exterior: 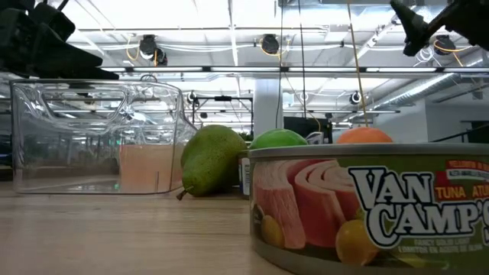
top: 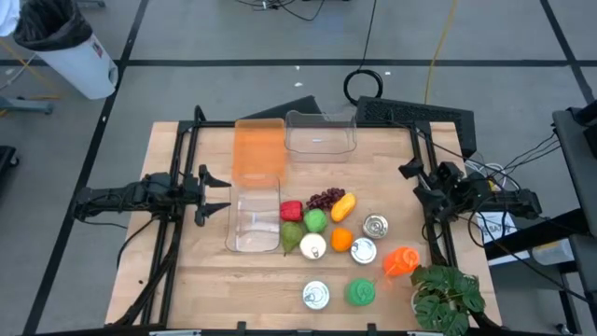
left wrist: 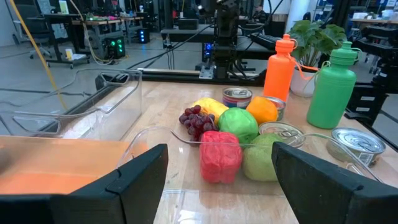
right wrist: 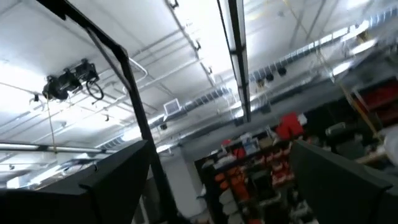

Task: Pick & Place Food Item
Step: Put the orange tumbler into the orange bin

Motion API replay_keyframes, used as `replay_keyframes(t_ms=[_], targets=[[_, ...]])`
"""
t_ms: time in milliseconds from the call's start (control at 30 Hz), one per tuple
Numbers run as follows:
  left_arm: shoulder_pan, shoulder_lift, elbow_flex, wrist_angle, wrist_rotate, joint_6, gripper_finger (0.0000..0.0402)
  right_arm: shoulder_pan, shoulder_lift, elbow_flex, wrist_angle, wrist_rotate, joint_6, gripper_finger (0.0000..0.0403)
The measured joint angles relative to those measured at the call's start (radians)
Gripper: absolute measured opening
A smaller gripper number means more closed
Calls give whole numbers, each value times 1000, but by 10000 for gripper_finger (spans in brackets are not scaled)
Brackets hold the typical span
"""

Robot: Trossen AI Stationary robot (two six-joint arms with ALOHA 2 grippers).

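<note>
Nearest the bench's [top: 187, 289] front edge stand a tuna can [top: 316, 296] and a green bottle [top: 361, 292], with a potted plant [top: 448, 297] at the front right corner and an orange bottle [top: 401, 261] just behind it. Next comes the food cluster: a pear [top: 293, 237], an orange [top: 341, 239], a green apple [top: 315, 220], a red pepper [top: 291, 211], purple grapes [top: 325, 198] and a yellow piece [top: 344, 206], with 3 more cans [top: 369, 237] beside them. A clear bin [top: 254, 217] lies just left of the cluster, an orange bin [top: 258, 149] behind it, and another clear bin [top: 321, 133] at the back. The left pincer [top: 216, 193] hangs open, empty, beside the near clear bin. The right pincer [top: 411, 183] is raised at the bench's right edge, open, holding nothing.
</note>
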Motion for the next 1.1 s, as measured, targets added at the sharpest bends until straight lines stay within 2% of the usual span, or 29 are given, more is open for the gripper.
replay_keyframes(t_ms=[167,267,367,467,533,633,800,933,1100], targets=[[0,0,0,0,0,0,296,0,1,0,-52,9,60,368],[0,0,0,0,0,0,296,0,1,0,-4,2,68,368],[0,0,0,0,0,0,296,0,0,22,55,-103,77,368],[0,0,0,0,0,0,296,11,39,91,-36,-235,95,368],[0,0,0,1,0,0,296,33,104,182,-134,-261,74,368],[0,0,0,1,0,0,296,75,240,354,-337,-262,14,368],[0,0,0,2,0,0,296,153,546,684,-881,-241,38,368],[0,0,0,2,0,0,296,210,792,929,-1328,-181,203,368],[0,0,0,2,0,0,296,287,1024,1111,-1691,-234,469,368]])
